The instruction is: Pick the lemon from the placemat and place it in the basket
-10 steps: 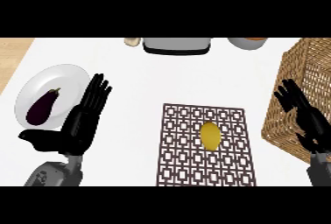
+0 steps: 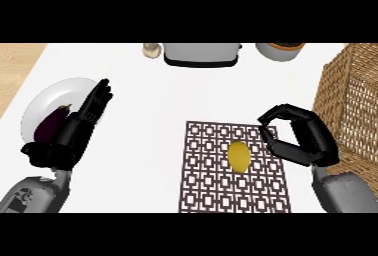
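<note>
A yellow lemon [image 2: 238, 157] lies on a dark brown lattice-patterned placemat [image 2: 214, 192] in the lower middle of the frame, slightly right of the mat's centre and lengthwise up the picture. The robot's right hand [image 2: 301, 141] sits at the mat's right edge, just beside the lemon but not touching it; its fingers are curled inward toward the thumb in a claw-like arc and hold nothing, with a gap open between their tips and the fruit. The grey forearm below it comes in from the lower right corner. Directly right of that hand, along the frame's right edge, stands a woven wicker basket [image 2: 354, 95], its wall close behind the hand. On the left side of the frame the left hand [image 2: 81, 127] rests with straight fingers pointing up the picture, holding nothing, beside a white plate [image 2: 55, 95] that carries a dark purple eggplant [image 2: 50, 126]; the hand overlaps the plate's right rim. Along the upper edge of the white counter [image 2: 162, 100] are a grey appliance [image 2: 201, 54] in the middle, a small pale object [image 2: 152, 49] to its left that is too small to identify, and a round bowl-like vessel [image 2: 280, 50] to its right.
</note>
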Robot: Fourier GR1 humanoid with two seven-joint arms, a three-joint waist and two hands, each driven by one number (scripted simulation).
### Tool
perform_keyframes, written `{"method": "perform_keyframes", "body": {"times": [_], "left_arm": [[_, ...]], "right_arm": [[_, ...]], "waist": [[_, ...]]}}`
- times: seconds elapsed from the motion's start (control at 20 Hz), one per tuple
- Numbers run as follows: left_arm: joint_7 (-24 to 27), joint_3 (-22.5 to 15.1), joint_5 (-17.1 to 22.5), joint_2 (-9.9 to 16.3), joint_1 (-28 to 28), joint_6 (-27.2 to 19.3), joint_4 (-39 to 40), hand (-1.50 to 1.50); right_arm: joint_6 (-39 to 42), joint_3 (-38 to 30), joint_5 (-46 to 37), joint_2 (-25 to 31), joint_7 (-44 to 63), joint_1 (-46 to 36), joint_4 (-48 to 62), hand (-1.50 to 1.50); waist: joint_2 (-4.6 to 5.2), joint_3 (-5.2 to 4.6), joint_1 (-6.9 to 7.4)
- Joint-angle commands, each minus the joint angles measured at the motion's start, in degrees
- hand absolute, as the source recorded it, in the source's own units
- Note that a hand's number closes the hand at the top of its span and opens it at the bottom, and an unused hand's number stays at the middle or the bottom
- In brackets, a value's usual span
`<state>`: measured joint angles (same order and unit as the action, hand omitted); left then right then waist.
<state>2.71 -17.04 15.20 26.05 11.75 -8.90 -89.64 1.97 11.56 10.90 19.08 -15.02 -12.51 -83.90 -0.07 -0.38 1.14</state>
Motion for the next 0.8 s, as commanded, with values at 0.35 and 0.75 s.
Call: {"method": "perform_keyframes", "body": {"times": [0.35,0.75], "left_arm": [[-1.0,1.7,-0.2,2.5,-0.2,2.3,1.1,0.0],[0.4,2.3,-1.0,3.3,-2.7,2.3,1.1,0.0]], "right_arm": [[-32.7,18.1,-38.3,-12.2,15.9,1.5,-1.7,-1.5],[-17.7,15.7,-56.3,0.5,44.3,-6.4,-7.4,-1.5]], "waist": [[-0.78,0.01,-2.29],[-1.57,-0.36,-3.31]]}}
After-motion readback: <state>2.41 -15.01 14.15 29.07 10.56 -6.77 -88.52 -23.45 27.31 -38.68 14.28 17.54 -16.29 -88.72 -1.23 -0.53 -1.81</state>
